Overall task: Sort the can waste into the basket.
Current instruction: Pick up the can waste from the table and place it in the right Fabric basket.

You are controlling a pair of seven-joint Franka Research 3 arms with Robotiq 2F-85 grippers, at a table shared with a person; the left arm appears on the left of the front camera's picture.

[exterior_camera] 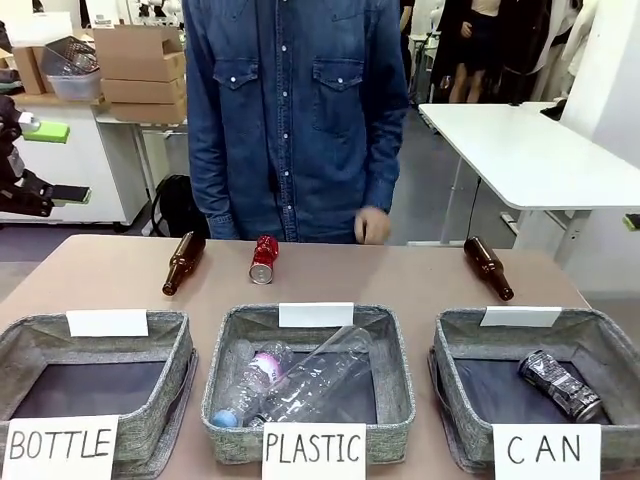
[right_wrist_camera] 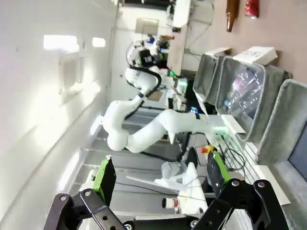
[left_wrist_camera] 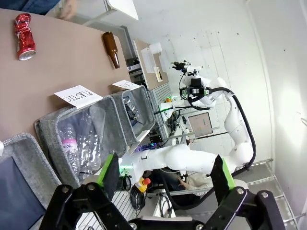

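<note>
A crushed red can [exterior_camera: 263, 259] lies on the brown table in front of the person, also caught at the top of the left wrist view [left_wrist_camera: 24, 36] and the right wrist view [right_wrist_camera: 251, 7]. A silver-and-black crushed can [exterior_camera: 560, 384] lies inside the grey basket signed "CAN" [exterior_camera: 460, 345] at the right. That basket appears edge-on in the left wrist view [left_wrist_camera: 141, 103] and close by in the right wrist view [right_wrist_camera: 283, 120]. My left gripper [left_wrist_camera: 166, 172] is open, held off the table beside the baskets. My right gripper [right_wrist_camera: 159, 176] is open too, with nothing between its fingers.
Two brown glass bottles [exterior_camera: 183, 263] [exterior_camera: 488, 268] lie on the table either side of the red can. The middle "PLASTIC" basket [exterior_camera: 400, 370] holds clear plastic bottles; the "BOTTLE" basket [exterior_camera: 180, 360] stands at the left. The person's hand [exterior_camera: 372, 226] hovers at the far edge.
</note>
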